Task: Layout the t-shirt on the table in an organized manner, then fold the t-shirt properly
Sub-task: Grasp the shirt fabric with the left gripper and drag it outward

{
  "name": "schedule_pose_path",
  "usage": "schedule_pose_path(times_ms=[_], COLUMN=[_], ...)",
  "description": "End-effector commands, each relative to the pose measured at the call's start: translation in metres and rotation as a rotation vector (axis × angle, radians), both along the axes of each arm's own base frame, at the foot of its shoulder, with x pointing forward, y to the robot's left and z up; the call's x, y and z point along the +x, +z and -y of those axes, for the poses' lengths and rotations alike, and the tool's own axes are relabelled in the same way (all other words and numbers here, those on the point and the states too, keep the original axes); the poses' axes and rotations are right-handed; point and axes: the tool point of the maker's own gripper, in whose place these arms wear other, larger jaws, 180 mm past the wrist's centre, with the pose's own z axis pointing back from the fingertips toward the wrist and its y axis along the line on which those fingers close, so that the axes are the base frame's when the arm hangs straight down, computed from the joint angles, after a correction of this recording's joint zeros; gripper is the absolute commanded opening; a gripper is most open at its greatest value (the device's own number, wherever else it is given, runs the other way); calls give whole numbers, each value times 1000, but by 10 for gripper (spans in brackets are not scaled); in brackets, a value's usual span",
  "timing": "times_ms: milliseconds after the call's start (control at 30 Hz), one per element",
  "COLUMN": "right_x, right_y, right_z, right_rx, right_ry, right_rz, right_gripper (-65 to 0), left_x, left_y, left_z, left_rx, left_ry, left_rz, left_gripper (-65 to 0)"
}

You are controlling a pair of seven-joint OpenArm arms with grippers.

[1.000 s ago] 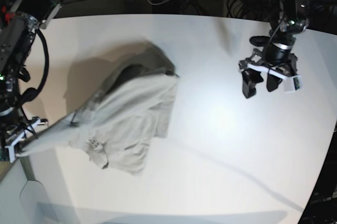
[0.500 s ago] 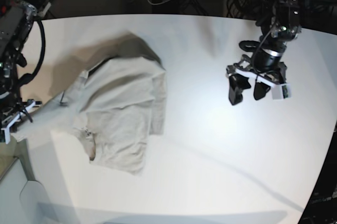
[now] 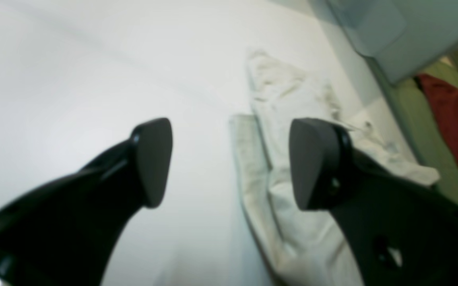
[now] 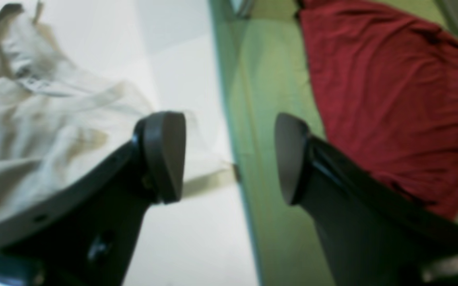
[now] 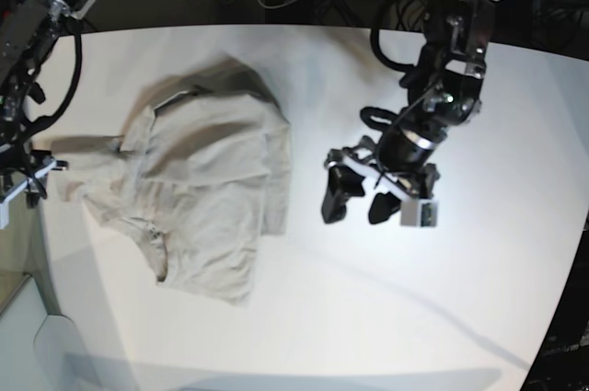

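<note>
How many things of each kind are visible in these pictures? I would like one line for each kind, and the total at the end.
Beige t-shirt: 1
Red cloth, lying off the table: 1
White table: 1
Grippers: 2, the left gripper and the right gripper
Total: 5

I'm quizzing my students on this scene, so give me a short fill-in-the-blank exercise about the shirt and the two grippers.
1. The t-shirt lies rumpled on the white ____.
2. The left gripper hovers over bare table with its jaws ____.
3. The right gripper is at the table's edge, holding ____.
4. Beyond that edge lies a ____ cloth.

Missing words: table; open; nothing; red
</note>
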Motion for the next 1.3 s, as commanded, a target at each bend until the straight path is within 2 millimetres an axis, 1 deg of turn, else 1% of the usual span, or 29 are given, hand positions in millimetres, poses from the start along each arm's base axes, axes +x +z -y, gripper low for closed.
schedule_pose_path(times_ms=[0,100,167,267,333,467,533,600,800,900,1000,1167,1233,1267], right_x=[0,-6,-9,-11,-16,-20,-22,-24,-24,-24,-24,-24,-23,-23], right_y=[11,6,0,-5,-12,-16,-17,-19,-19,-20,-20,-19,-20,-19], right_z=[4,0,-3,-8,-10,-10,-9,-9,-10,-10,-9,-9,-9,-9], right_rx=[-32,-38,-21,0,2,2,2,2,2,4,4,4,5,5], right_ry=[5,14,12,9,11,11,8,10,12,11,8,8,8,8], right_rz=[24,8,-3,-3,-26,-40,-46,-52,-52,-54,-53,-48,-48,-47], right_gripper=[-283,-283,-283,-283,-283,-283,-283,-283,-283,-283,-283,-283,-283,-283], left_x=[12,28,39,54,60,70,74,76,71,68,64,65,65,65], left_y=[6,-23,-37,-48,-56,-72,-77,-84,-103,-114,-126,-128,-128,-129], left_z=[-1,8,14,31,39,49,53,54,86,96,93,90,89,88], left_rx=[-16,-34,-47,-76,-87,-92,-94,-90,-4,37,52,55,56,58], left_ry=[23,41,51,48,46,46,49,58,-16,-44,-34,-23,-23,-22], left_rz=[26,-54,-96,-138,-169,-226,-241,-249,-216,-211,-227,-222,-222,-222], left_gripper=[-207,-207,-208,-209,-209,-209,-209,-209,-209,-209,-209,-218,-263,-307])
